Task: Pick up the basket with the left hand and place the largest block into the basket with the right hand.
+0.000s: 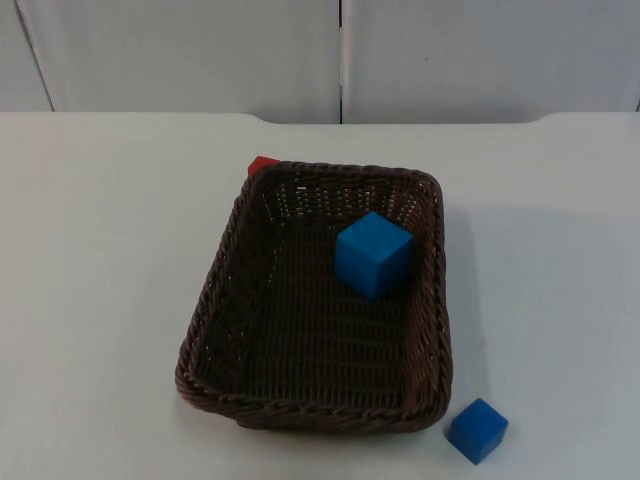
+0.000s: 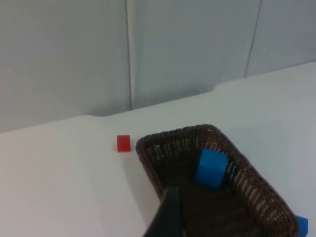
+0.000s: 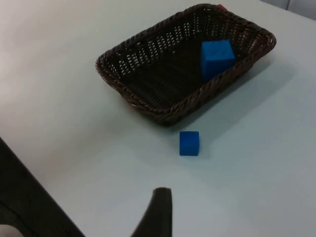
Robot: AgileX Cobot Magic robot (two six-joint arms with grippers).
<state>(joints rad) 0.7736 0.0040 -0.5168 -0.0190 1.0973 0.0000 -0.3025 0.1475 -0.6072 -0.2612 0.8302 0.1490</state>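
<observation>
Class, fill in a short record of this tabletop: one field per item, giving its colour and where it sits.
basket: dark brown wicker, standing on the table
large block: blue, inside the basket near its far right corner
small block: blue, on the table beside the basket's near right corner
red block: on the table behind the basket's far left corner
table: white

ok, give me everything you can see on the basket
The basket is dark brown wicker, rectangular with rounded corners and flared open-weave walls. It sits flat on the white table, no gripper touching it. A large blue block lies inside near its far right corner. A small blue block sits outside its near right corner, a red block behind its far left corner.
</observation>
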